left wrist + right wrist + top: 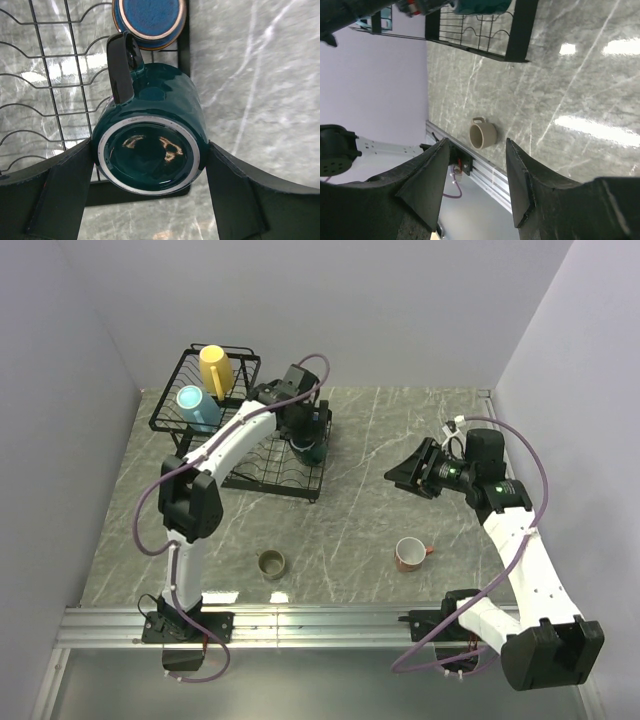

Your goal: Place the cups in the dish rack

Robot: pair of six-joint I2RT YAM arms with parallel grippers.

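Cups in yellow [215, 368] and light blue [195, 405] sit in the dish rack's [170, 412] raised basket. The left gripper [150, 146] clamps the dark teal mug [160, 107], base up, over the plate tray's edge, just beside the navy mug [148, 17]. The olive-brown mug [271, 563] and salmon mug [408, 554] stand on the table [360, 525]. The right gripper [400, 472] hovers parted and empty.

Robot lab test cell — plain white walls [90, 320] box in marble-pattern tabletop [400, 440]; aluminium rail [330, 625] at near edge, left arm [215, 455] and right arm [525, 550] bolted on — purple cables [138, 525] looping loose.
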